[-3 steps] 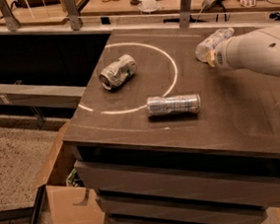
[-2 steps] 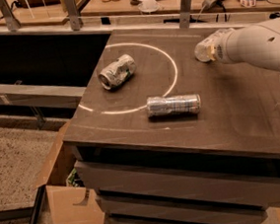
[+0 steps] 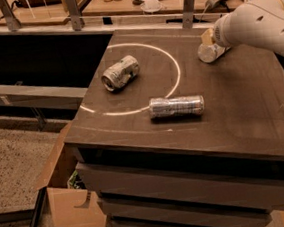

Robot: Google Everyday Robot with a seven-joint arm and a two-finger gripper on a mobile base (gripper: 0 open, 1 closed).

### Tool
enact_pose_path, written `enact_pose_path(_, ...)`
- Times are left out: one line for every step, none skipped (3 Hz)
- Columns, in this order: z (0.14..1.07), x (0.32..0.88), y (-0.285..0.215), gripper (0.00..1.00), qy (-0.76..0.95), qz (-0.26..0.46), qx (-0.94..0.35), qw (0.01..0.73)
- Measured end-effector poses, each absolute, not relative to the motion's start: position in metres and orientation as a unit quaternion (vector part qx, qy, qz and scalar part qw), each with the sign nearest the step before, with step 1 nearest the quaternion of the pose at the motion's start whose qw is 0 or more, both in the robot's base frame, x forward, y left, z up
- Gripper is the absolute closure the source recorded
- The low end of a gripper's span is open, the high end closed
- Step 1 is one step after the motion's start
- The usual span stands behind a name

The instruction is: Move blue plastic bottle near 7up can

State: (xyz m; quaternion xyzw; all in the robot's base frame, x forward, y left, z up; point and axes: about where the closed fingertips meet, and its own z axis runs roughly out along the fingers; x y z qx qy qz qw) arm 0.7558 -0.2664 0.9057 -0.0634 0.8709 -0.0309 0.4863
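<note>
The blue plastic bottle [image 3: 208,53] lies on the dark table [image 3: 242,106] near its far right edge, and only its pale end shows from under my arm. My gripper [image 3: 212,40] is right at the bottle, at the end of the white arm that comes in from the right; the arm hides most of it. The 7up can [image 3: 120,73], short, dented, with pale green-and-white print, lies on its side at the far left, inside the white circle line. Bottle and can are well apart.
A slimmer, longer silver can [image 3: 176,106] lies on its side in the table's middle, on the white circle line [image 3: 177,72]. Metal posts [image 3: 187,3] and a cluttered workbench stand behind. An open cardboard box [image 3: 64,193] sits on the floor at lower left.
My arm has shifted slightly and lifted towards the far right edge. The bottle's visible end stays at about the same spot. Both cans have not moved.
</note>
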Motion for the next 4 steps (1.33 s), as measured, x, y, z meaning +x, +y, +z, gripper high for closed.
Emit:
enact_pose_path(0.91, 0.778, -0.266, 0.0, 0.884, -0.044, -0.029, 0.465)
enact_pose_path(0.91, 0.797, -0.268, 0.0, 0.9, -0.065, 0.001, 0.431)
enact_pose_path(0.907, 0.806, -0.279, 0.0, 0.92, -0.076, 0.036, 0.383)
enact_pose_path(0.892, 0.805, -0.284, 0.0, 0.94, -0.063, 0.068, 0.328)
